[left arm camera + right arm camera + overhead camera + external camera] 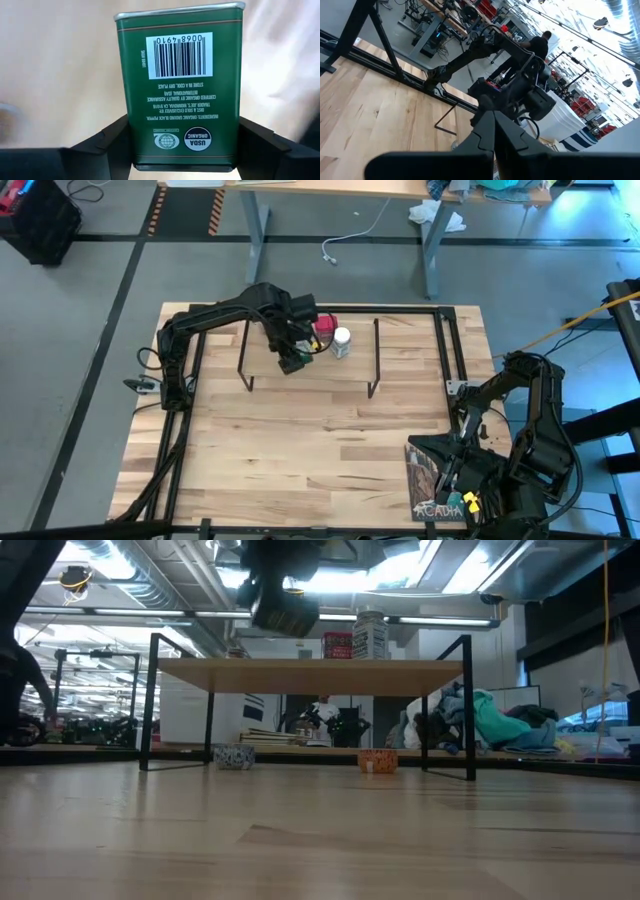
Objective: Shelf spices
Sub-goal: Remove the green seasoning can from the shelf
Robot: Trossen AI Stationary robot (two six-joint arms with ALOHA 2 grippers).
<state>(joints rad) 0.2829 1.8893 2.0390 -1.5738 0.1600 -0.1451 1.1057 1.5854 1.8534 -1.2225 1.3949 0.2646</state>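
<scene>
My left gripper (292, 358) hangs over the left part of the shelf (310, 673), shut on a dark green square tin (180, 85) with a barcode. The shelf is a light-wood plank on thin black wire legs. A red square tin (337, 645) and a white-capped clear jar (369, 637) stand on its top, just right of the gripper; both also show in the high view, the red tin (323, 330) and the jar (341, 342). A small round jar (233, 756) sits low on the table under the shelf. My right gripper (495, 135) is shut and parked at the table's near right corner. My left gripper pinches the green tin between its two fingers (107, 142), on two opposite narrow sides near the end with the round organic seal (197, 139). The fingers come from above, pointing down. The tin hangs upright below them, its rimmed end (180, 11) lowest, clear of the plank in the low view.
A small orange thing (377, 761) sits low under the shelf, near its right legs. A printed card (435, 480) lies under my right arm. Black frame rails (445, 340) run along the table's sides. Bare wood (300, 440) spreads in front of the shelf.
</scene>
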